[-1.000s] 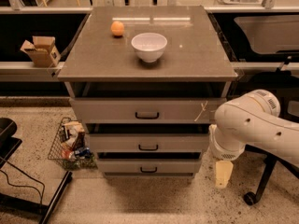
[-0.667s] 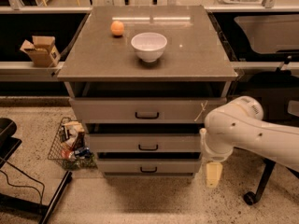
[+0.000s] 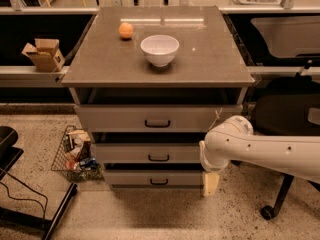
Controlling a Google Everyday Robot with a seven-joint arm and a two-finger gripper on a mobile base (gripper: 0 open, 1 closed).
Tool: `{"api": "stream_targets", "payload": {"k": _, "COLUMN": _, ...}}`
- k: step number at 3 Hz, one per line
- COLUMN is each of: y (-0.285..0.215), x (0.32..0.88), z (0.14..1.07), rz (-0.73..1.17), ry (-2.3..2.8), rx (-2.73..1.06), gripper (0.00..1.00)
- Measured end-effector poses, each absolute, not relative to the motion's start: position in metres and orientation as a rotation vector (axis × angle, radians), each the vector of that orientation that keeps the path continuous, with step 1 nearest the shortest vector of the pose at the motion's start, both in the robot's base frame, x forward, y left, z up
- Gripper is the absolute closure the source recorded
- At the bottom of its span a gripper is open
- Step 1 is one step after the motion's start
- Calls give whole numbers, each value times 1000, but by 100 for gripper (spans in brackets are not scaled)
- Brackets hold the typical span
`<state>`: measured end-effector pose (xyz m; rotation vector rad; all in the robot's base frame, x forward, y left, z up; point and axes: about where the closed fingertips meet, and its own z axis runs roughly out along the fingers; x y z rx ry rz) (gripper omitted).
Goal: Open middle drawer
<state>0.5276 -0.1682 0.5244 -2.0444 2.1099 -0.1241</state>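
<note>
The middle drawer (image 3: 125, 153) is a grey front of medium height with a small black bar handle (image 3: 158, 158) at its centre, and it sits shut between the taller top front (image 3: 115, 118) and the smallest bottom front (image 3: 130, 178). My white arm (image 3: 260, 146) reaches in from the right. My gripper (image 3: 210, 184) hangs down, pointing at the floor, by the right end of the bottom front, to the right of and below the middle handle. It holds nothing.
A white bowl (image 3: 159, 49) and an orange (image 3: 126, 30) sit on the cabinet top (image 3: 210, 59). A cardboard box (image 3: 44, 54) rests on the left shelf. A wire basket (image 3: 75, 151) stands on the floor at left, a black chair (image 3: 287, 119) at right.
My arm and gripper have moved left, from out to the right of the cabinet to right beside the lower drawers' right end. The drawers have not moved.
</note>
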Motion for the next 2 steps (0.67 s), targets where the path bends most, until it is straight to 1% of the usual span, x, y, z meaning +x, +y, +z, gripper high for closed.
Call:
{"api": "stream_targets", "payload": {"k": 1, "y": -161, "x": 562, "z": 494, "rz": -148, "ry": 2094, "rx": -1999, "gripper": 0}}
{"api": "stream_targets", "payload": {"k": 2, "y": -155, "x": 583, "z": 477, "rz": -165, "ry": 2094, "rx": -1982, "gripper": 0}}
